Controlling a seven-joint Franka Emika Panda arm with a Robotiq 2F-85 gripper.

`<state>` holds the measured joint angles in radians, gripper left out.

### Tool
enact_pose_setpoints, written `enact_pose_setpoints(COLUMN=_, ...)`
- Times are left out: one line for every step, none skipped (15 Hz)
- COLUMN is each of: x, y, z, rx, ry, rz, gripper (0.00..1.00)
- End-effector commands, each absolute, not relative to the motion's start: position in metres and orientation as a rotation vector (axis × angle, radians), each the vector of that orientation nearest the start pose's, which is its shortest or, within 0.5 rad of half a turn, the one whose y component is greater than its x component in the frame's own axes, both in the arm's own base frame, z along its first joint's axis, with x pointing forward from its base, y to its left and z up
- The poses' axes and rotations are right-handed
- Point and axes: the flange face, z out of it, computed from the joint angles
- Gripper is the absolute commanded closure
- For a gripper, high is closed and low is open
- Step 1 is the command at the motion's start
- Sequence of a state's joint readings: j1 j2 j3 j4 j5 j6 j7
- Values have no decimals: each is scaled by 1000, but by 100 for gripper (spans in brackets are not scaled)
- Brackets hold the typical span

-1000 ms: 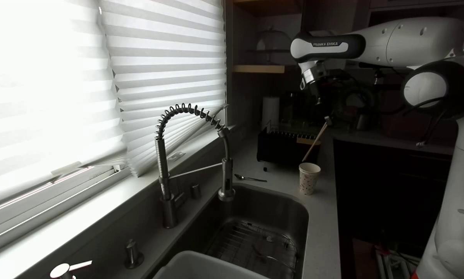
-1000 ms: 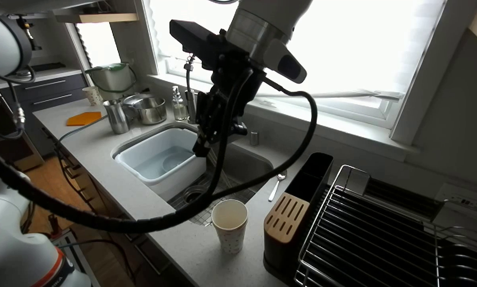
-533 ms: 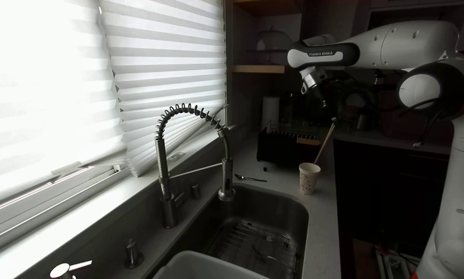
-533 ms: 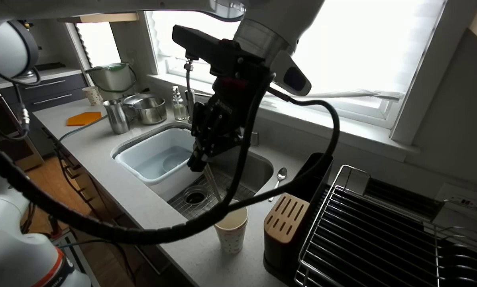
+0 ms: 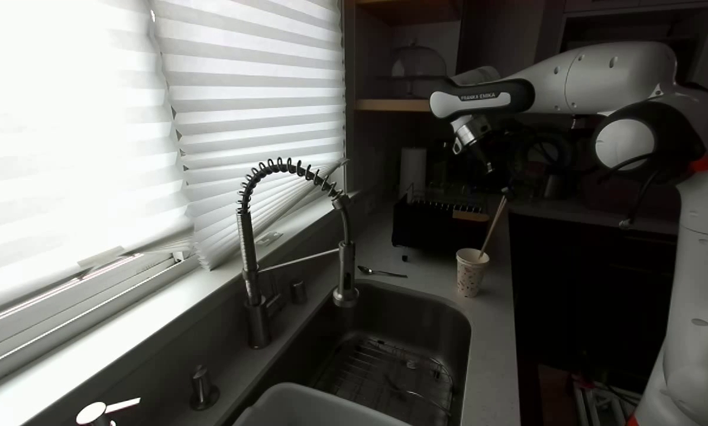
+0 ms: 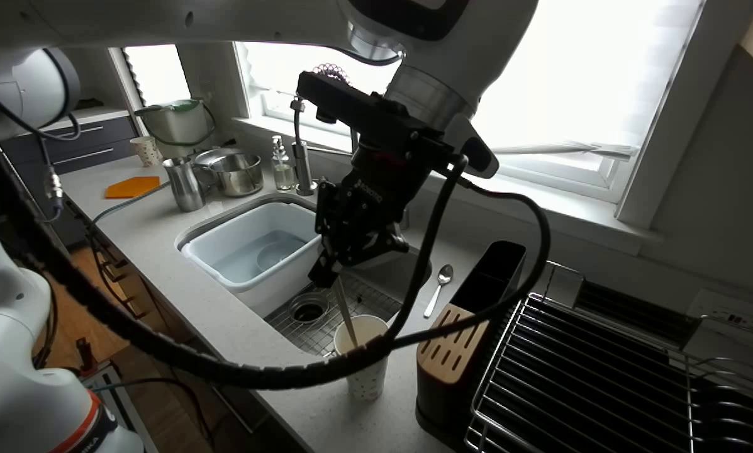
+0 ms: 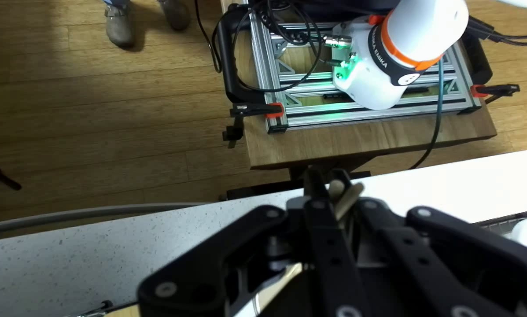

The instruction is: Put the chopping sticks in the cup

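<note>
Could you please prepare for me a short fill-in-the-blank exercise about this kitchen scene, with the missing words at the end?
1. The gripper pinches the slanting ____.
2. Not tilted, the cup stands ____ on the counter.
3. Between the sink and the slotted holder lies a metal ____.
4. The flat sheet near the metal pitcher is coloured ____.

Missing words: chopping sticks; upright; spoon; orange.

"FRANKA EMIKA" legible on the arm link (image 5: 482, 99) in an exterior view; "ROBOTIQ" on the black housing (image 6: 379, 185) above the jaws; "EMIKA" on the base band (image 7: 383, 59), wrist view, preceding word incomplete.
</note>
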<state>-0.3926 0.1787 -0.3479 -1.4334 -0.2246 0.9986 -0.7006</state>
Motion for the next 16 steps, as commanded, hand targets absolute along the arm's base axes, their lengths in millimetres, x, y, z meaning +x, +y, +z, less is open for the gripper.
enact_pose_setpoints(x=392, y=-369, z=554, rx=-2831, ry=149, rz=892, gripper=98)
enact_pose_setpoints(x=395, y=-367, z=551, rx=-2836, ry=142, rz=884, gripper=98)
enact_pose_setpoints(x=398, y=-366, z=547, rx=-2837, ry=133, rz=883, gripper=98)
enact_pose_setpoints(x=401, y=-364, z=543, rx=-2836, ry=124, rz=884, gripper=98)
enact_pose_setpoints(x=403, y=-362, z=539, rx=-2835, ry=121, rz=886, gripper=98)
enact_pose_setpoints(x=405, y=-361, z=535, rx=-2834, ry=119, rz=890, gripper=96)
enact_pose_setpoints(x=407, y=-359, z=530, rx=-2832, ry=115, rz=896, gripper=95)
enact_pose_setpoints(x=408, y=-357, z=526, rx=-2825, ry=112, rz=900, gripper=84)
enact_pose_setpoints(x=409, y=-356, z=523, rx=-2821, ry=108, rz=903, gripper=74)
enact_pose_setpoints(x=411, y=-355, z=518, rx=-2824, ry=108, rz=907, gripper=61)
enact_pose_setpoints(x=412, y=-355, z=514, rx=-2822, ry=110, rz=914, gripper=53)
enact_pose_setpoints(x=412, y=-355, z=511, rx=-2821, ry=111, rz=917, gripper=46)
enact_pose_setpoints(x=412, y=-355, z=509, rx=-2824, ry=120, rz=918, gripper=37)
enact_pose_setpoints(x=412, y=-355, z=508, rx=-2825, ry=124, rz=917, gripper=31)
enact_pose_setpoints(x=412, y=-355, z=508, rx=-2825, ry=130, rz=915, gripper=23)
enact_pose_setpoints(x=412, y=-356, z=508, rx=-2826, ry=138, rz=914, gripper=15)
